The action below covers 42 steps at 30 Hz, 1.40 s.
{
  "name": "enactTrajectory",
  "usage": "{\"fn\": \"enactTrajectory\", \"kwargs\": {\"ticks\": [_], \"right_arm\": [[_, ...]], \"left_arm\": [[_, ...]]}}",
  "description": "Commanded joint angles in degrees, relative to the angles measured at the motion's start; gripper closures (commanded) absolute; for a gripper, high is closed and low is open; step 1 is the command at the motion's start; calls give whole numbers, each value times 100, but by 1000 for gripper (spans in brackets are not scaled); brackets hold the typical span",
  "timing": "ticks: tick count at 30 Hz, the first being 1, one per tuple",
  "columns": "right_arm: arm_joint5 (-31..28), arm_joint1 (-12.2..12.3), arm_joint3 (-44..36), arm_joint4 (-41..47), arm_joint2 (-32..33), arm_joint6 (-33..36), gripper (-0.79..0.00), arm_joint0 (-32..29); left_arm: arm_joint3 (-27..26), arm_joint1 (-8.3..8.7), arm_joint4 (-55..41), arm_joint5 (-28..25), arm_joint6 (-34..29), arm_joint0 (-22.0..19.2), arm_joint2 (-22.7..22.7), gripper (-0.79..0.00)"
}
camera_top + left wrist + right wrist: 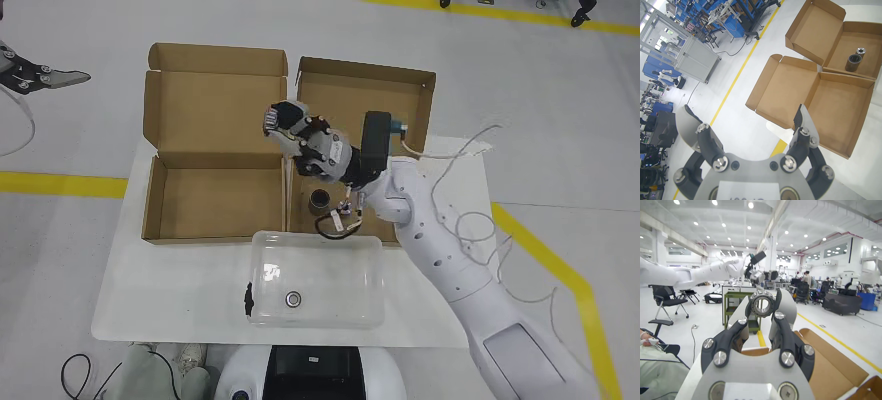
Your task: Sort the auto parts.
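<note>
— What's the right gripper [762, 302] got?

— A roller bearing [762, 314], pinched across its outer ring between both fingers. The bore faces the wrist camera, so you can see right through it. From above, it's held over the far side of the table [180, 290], about where the lids of the left box [838, 113] and the right box [838, 51] meet.

— And the other arm?

— The left gripper [743, 111] hangs out past the table's left edge, tilted down toward the boxes with its fingers spread wide apart.

— How do the boxes sit?

— They're 2 open cardboard boxes side by side along the far edge, lids folded back beyond it, with the left one at the far-left corner. The right one holds 2 parts standing upright: a dark sleeve [852, 63] and a silver bushing [860, 51] just beside it. I can't tell if they touch.

— Anything closer in?

— A clear plastic bin [350, 270] at the middle of the near edge, with 1 small metal ring [293, 298] lying flat on its bottom.
</note>
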Motion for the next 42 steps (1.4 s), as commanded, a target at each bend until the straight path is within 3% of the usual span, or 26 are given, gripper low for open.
{"fn": "enactTrajectory", "kwargs": {"ticks": [1,8,19,31,42], "right_arm": [[77,2,48,78,-15,538,0,-5],[242,-40,277,367,-188,1943,0,144],[454,-304,1145,570,-823,3225,0,726],[596,-803,2455,720,-1562,3498,0,1302],[459,-1245,3541,720,-1982,3294,0,1582]], "left_arm": [[0,0,0,0,0,0,0,-785],[0,0,0,0,0,0,0,-785],[0,0,0,0,0,0,0,-785],[0,0,0,0,0,0,0,-785],[0,0,0,0,0,0,0,-785]]}}
